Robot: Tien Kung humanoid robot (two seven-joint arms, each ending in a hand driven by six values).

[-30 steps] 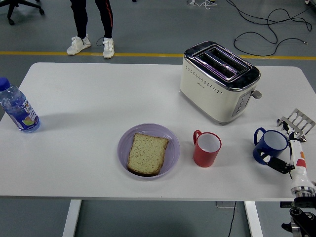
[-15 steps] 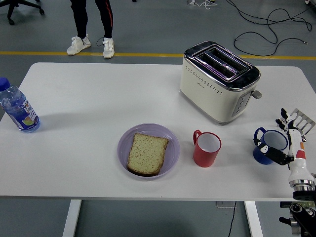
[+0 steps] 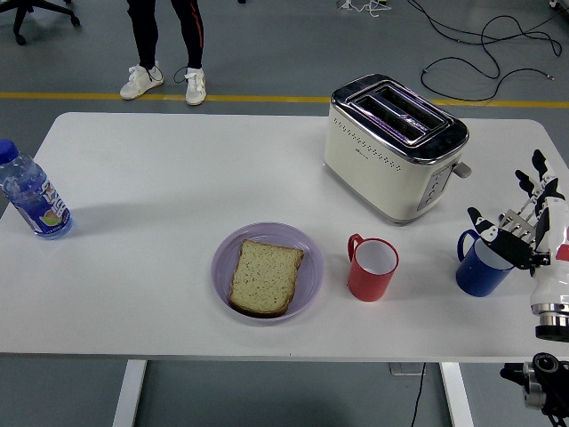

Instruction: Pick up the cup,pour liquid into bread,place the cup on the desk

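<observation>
A blue cup [image 3: 476,274] stands on the white table [image 3: 178,169] at the right, handle to the left. My right hand [image 3: 516,224] is just above and to the right of its rim, fingers spread, holding nothing. A red cup [image 3: 372,269] stands upright left of it. A slice of bread [image 3: 265,276] lies on a purple plate [image 3: 308,246] at the front middle. My left hand is out of view.
A cream toaster [image 3: 396,147] stands behind the cups. A blue water bottle [image 3: 34,196] stands at the table's left edge. A person's legs [image 3: 164,44] show on the floor beyond the far left side. Cables lie on the floor at the top right.
My right hand has come away from the blue cup's side, risen above its rim and spread its fingers. The cup stays on the table.
</observation>
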